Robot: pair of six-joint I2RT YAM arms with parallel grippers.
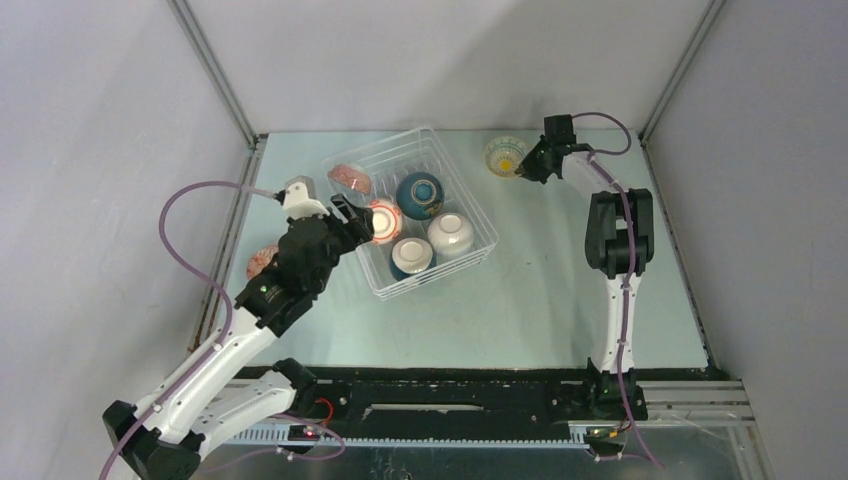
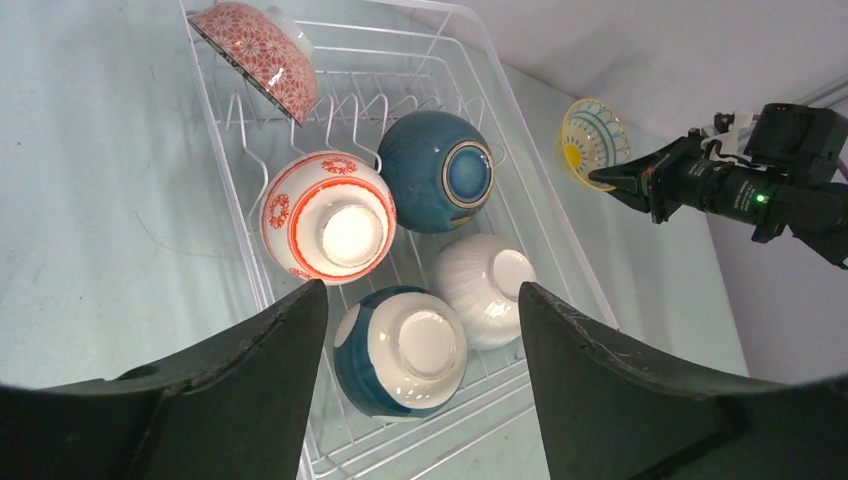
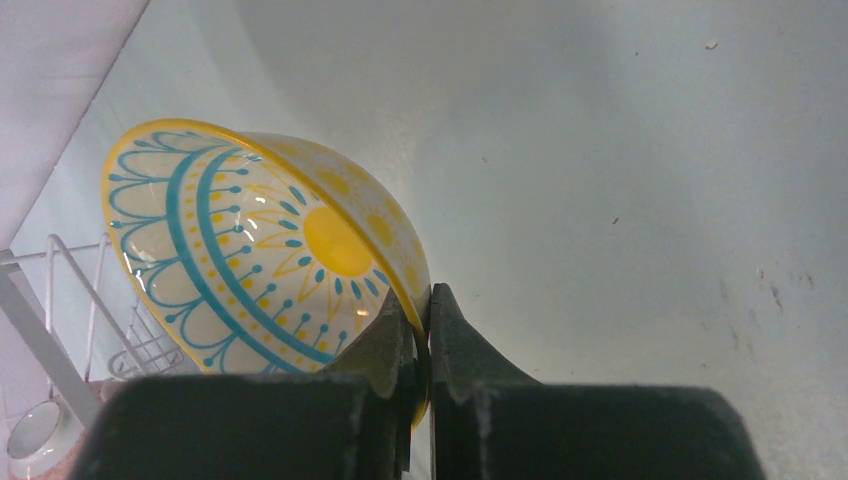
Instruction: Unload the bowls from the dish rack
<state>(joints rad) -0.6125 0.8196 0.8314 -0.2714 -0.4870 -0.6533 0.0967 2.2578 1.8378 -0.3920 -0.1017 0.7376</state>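
The white wire dish rack (image 1: 472, 205) (image 2: 240, 130) holds several bowls: a red-patterned one on edge (image 1: 349, 178) (image 2: 258, 53), a red-ringed white one (image 1: 384, 221) (image 2: 328, 216), a dark teal one (image 1: 420, 194) (image 2: 437, 170), a blue-white one (image 1: 411, 256) (image 2: 402, 352) and a plain white one (image 1: 451, 235) (image 2: 484, 289), all upside down. My left gripper (image 1: 356, 222) (image 2: 420, 320) is open and empty above the rack's left side. My right gripper (image 1: 524, 165) (image 3: 423, 310) is shut on the rim of the yellow bowl (image 1: 505, 155) (image 3: 260, 255), right of the rack.
A red-patterned bowl (image 1: 262, 262) sits on the table left of the rack, partly hidden by my left arm. Grey walls close in the table at the back and both sides. My right arm (image 2: 740, 185) shows in the left wrist view.
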